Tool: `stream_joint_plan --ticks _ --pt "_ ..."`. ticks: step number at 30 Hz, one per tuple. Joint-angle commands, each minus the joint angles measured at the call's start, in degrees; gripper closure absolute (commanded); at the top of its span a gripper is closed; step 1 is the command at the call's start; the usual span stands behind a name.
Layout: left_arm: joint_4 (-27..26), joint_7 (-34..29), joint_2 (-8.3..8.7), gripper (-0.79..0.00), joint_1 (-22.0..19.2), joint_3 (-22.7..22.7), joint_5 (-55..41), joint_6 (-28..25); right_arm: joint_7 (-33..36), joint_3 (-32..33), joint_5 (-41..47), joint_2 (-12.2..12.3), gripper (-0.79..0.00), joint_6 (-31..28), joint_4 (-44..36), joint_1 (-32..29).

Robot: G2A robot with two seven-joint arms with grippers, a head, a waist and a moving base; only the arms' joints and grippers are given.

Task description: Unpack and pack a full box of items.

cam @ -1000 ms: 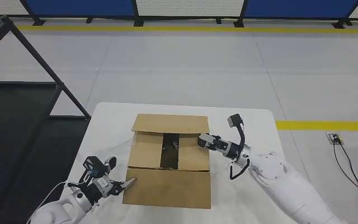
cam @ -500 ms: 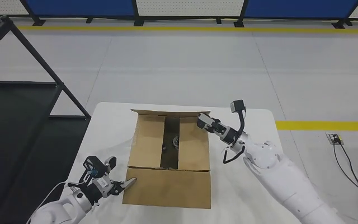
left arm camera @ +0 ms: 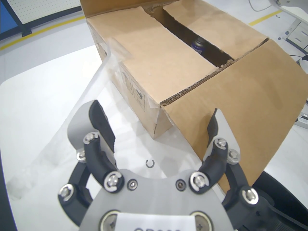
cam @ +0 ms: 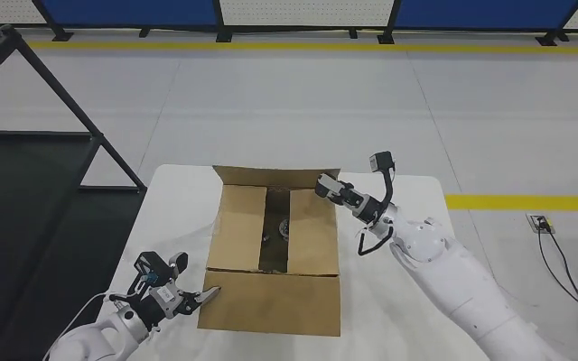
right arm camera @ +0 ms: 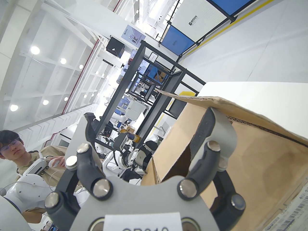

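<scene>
One tool [cam: 322,186] at box's [cam: 239,239] far edge

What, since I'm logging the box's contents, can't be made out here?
1. Left wrist view: inner flaps cover the box, showing one dark bottle top alone.
2. Top view: things in the gap are too small to name.
3. Right wrist view: cardboard blocks the inside.

Handling symbols [left arm camera: 134,92] and barcode label [right arm camera: 294,208] on box [left arm camera: 156,66]
</scene>
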Motion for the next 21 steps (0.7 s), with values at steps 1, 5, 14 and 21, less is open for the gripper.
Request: stream_joint_plan --ticks 1,5,14,21 --pt "0.00 0.00 0.00 -0.785 0.00 0.00 0.00 0.00 -0.20 0.18 -0.04 -0.03 -0.785 0.21 -1.26 -0.84" --pt "0.00 0.00 0.00 -0.785 0.00 0.00 0.00 0.00 -1.97 0.29 0.42 -0.84 -0.785 3.94 -3.24 -1.42" --pt "0.00 0.00 0.00 -0.785 0.00 0.00 0.00 0.00 -12.23 -2.27 -1.35 -5.71 -0.785 10.31 5.48 4.81" --pt "0.00 0.00 0.00 -0.785 0.00 0.00 0.00 0.00 -15.46 -5.08 -1.33 -10.06 -0.785 12.44 13.77 8.47"
